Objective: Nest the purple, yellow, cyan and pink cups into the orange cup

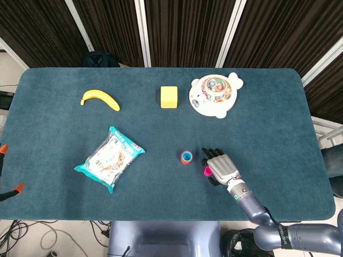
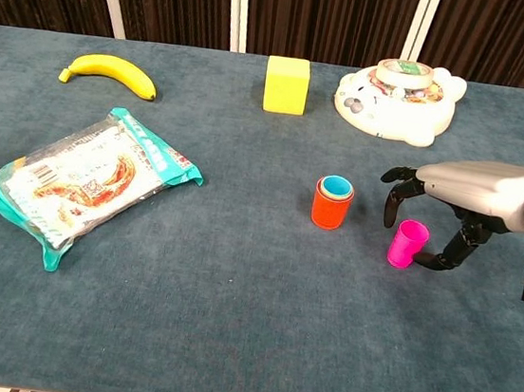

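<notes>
Cups first: we are logging an orange cup [image 2: 331,208] standing upright near the middle of the blue table [image 2: 227,326], with a cyan cup [image 2: 338,185] sitting inside it and a thin yellow rim showing between the two. We cannot tell whether a purple cup is lying deeper in the stack.

We are listing the pink cup [image 2: 407,244] as standing upright on the cloth, apart from the orange cup and on the side of the robot's right arm. In the head view the pink cup [image 1: 207,171] is peeking out from under the hand's edge.

We are recording the right hand [image 2: 473,189] as hanging over the pink cup, palm down, with its fingers [image 2: 394,185] curling downward on the far side of the cup and its thumb reaching toward the near side. The hand is spread partway around the cup; we cannot tell whether any fingertip is touching it, and the cup is resting on the table. The head view is showing the same right hand [image 1: 223,167] just beside the stack.

Other items we are noting:
- banana [image 2: 109,73], far left of the table
- snack packet [image 2: 82,180], lying flat at left
- yellow block [image 2: 286,84], far centre
- white toy [image 2: 395,101], far right
</notes>
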Available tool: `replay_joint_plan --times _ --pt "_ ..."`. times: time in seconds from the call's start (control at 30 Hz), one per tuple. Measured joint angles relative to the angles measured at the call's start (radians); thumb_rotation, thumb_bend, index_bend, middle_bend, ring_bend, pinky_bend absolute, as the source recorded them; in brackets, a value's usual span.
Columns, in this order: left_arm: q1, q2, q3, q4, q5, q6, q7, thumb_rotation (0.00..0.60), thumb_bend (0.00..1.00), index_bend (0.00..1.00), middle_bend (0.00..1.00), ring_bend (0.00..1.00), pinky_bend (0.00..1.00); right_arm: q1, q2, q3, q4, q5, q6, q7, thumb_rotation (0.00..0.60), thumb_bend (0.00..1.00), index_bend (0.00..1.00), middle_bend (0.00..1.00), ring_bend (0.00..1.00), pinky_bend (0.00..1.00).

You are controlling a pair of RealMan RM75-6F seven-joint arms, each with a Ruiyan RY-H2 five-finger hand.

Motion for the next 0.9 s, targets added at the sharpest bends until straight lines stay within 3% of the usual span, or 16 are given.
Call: replay_joint_plan --times 0.9 --pt "-0.001 -0.003 0.001 0.000 0.001 -0.001 0.004 0.600 0.00 0.06 0.01 0.00 0.06 -0.005 -0.016 0.025 0.024 0.007 -0.014 -0.020 0.600 0.47 0.46 0.01 0.11 0.14"
